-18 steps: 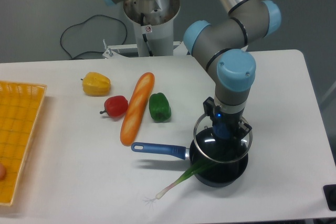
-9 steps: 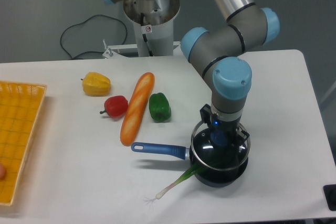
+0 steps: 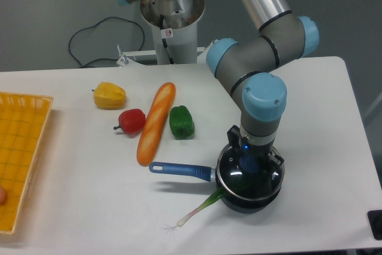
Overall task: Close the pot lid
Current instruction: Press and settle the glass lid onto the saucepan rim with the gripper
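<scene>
- The lid (image 3: 249,174) sits over the pot (image 3: 250,198) at about 5 o'clock on the table (image 3: 310,117), its rim roughly level with the pot's rim; I cannot tell if it is fully seated.
- My gripper (image 3: 250,164) is straight above the blue knob and seems to be clasping it, though my wrist hides the fingers, so I cannot tell for sure.
- A green onion (image 3: 206,205) sticks out of the pot at 7 o'clock, under the lid's edge. I judge this the main risk: the stalk could prop the lid so it rocks or sits tilted.
- If I let go while the lid is off-centre, it may slide off toward the handle (image 3: 182,170) at 9 o'clock.
- Pushing down hard could shift the pot.
</scene>
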Tool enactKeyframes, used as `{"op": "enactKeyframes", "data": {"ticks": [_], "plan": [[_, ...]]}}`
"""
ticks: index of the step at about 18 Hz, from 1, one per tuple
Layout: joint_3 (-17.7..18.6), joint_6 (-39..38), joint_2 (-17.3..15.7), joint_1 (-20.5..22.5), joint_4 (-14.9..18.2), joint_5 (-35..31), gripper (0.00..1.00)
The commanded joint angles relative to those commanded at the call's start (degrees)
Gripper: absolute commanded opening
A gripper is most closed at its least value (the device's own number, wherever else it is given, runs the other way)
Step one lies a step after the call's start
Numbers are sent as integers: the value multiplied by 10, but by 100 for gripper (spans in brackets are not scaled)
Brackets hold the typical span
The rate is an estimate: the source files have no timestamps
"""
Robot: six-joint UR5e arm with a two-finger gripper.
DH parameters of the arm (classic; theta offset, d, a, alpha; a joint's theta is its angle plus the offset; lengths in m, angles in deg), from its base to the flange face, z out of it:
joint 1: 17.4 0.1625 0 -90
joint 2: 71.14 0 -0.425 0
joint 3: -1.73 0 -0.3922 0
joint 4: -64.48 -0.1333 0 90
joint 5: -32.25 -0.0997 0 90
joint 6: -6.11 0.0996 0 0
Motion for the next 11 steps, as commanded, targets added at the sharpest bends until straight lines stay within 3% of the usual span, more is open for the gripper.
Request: {"op": "enactKeyframes", "data": {"ticks": [11], "plan": [[-3, -10, 8, -6, -8, -1, 59]]}}
